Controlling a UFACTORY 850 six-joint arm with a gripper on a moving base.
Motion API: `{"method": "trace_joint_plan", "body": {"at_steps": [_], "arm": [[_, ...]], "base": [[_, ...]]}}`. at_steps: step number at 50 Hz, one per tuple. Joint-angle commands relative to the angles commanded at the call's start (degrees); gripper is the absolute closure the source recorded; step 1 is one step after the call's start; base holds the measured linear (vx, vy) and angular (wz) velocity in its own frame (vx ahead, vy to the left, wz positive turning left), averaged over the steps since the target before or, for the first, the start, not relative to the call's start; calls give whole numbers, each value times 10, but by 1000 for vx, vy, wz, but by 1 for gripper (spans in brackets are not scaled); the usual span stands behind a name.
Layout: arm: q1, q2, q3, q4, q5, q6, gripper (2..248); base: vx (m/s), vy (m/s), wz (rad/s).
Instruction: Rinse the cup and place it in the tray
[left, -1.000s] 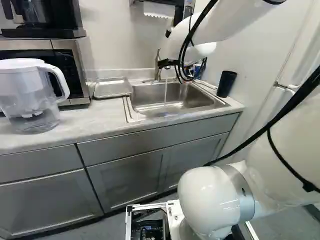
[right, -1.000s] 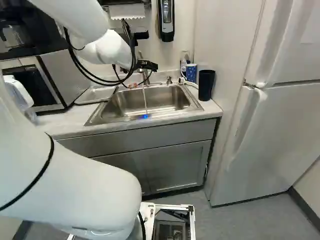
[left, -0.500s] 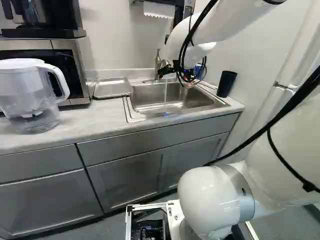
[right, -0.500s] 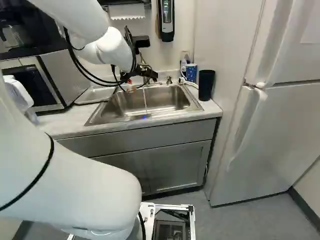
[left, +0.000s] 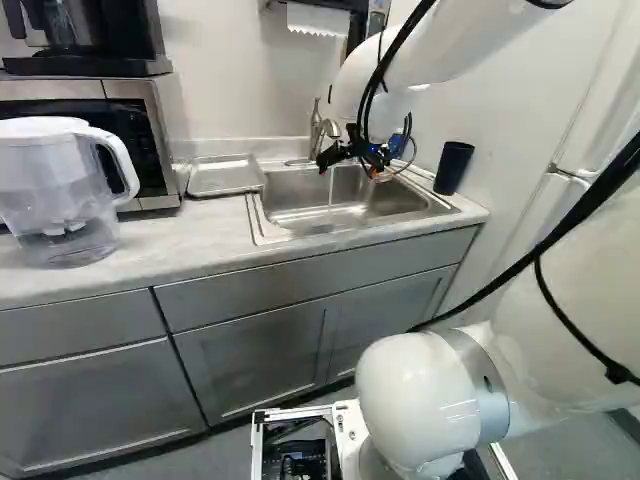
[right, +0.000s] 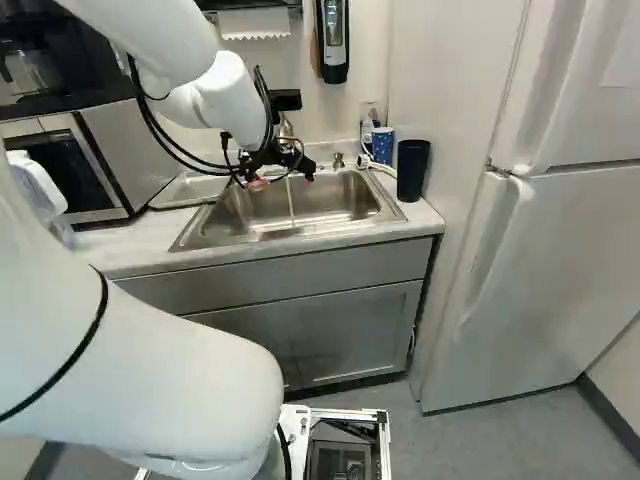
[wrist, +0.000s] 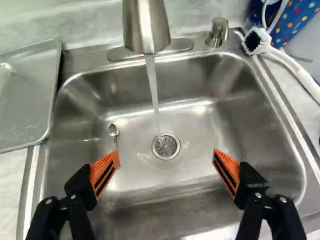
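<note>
My gripper (left: 350, 168) hangs over the sink (left: 290, 218), close in front of the faucet. In the wrist view the gripper (wrist: 166, 162) points down into the basin with its orange-padded fingers wide apart and nothing between them. Water (wrist: 152, 82) runs from the faucet (wrist: 146, 27) towards the drain. A black cup (right: 411, 170) stands on the counter right of the sink, and a blue dotted cup (right: 382, 145) stands behind it by the wall. The flat metal tray (wrist: 25, 95) lies on the counter left of the sink. A spoon (wrist: 114, 132) lies in the basin.
A white-handled brush (wrist: 280, 55) lies at the sink's right rim beside the soap pump (wrist: 217, 32). A clear pitcher (left: 62, 190) stands on the counter before the microwave (left: 130, 125). The fridge (right: 570, 250) stands right of the counter.
My gripper has tilted downward and come lower over the sink in front of the faucet. The base, the cups and the tray have stayed where they were.
</note>
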Motion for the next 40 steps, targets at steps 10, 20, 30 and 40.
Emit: {"method": "trace_joint_plan", "body": {"at_steps": [10, 20, 30, 40], "arm": [[0, 0, 0, 0, -41, 0, 3], [0, 0, 0, 3, -51, 0, 3], [0, 0, 0, 3, -51, 0, 3], [0, 0, 0, 9, -44, 0, 3]], "base": [[0, 0, 0], [0, 0, 0], [0, 0, 0], [0, 0, 0]]}}
